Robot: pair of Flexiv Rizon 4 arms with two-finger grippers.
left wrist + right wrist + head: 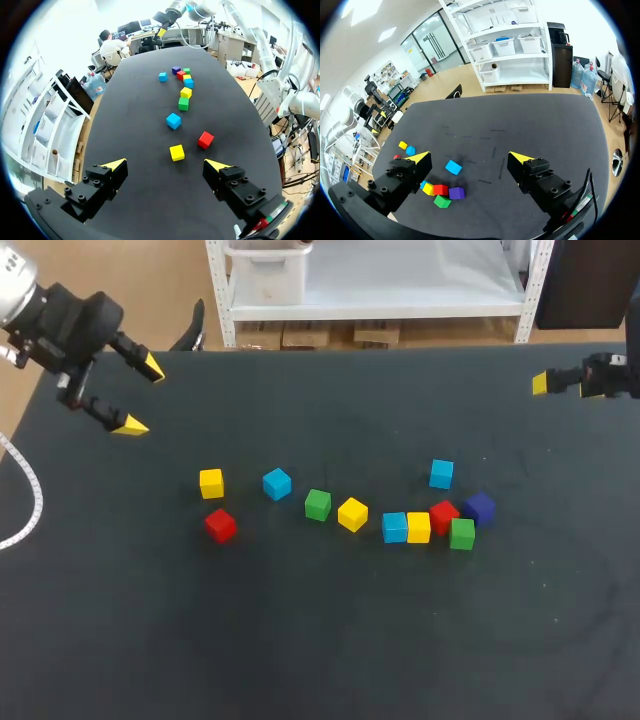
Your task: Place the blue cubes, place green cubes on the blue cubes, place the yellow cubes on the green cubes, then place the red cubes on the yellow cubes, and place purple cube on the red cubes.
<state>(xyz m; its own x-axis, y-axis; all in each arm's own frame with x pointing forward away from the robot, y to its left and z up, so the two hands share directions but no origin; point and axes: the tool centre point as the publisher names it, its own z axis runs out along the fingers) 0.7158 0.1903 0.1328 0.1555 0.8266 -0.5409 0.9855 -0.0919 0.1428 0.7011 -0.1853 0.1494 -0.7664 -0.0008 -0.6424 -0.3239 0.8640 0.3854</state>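
cubes [352, 514]: eleven are lying singly on the table [300, 640], none stacked, none sitting between any fingers.
left gripper [141, 396]: is hanging over the table's far left corner, fingers spread wide, holding and touching nothing.
right gripper [470, 158]: is hanging at the far right edge, fingers likewise spread wide, gripping nothing.
nearest the left gripper: lone yellow cube [211, 483] is sitting with lone red cube [220, 525] near it on the near side, not touching; the red one is sitting turned cornerwise.
further along: left blue cube [277, 483], left green cube [318, 505] and middle yellow cube [352, 514] are lying one after another, near each other but apart.
cluster: right blue cube [395, 527] and right yellow cube [418, 527] are sitting side by side, touching; right red cube [443, 516], right green cube [462, 533] and purple cube [480, 508] are crowding close beside them.
nearest the right gripper: far blue cube [441, 474] is standing alone, just beyond the cluster.
axis: each cube has equal sides, so no long axis; the chain is running across the table from my left to my right.
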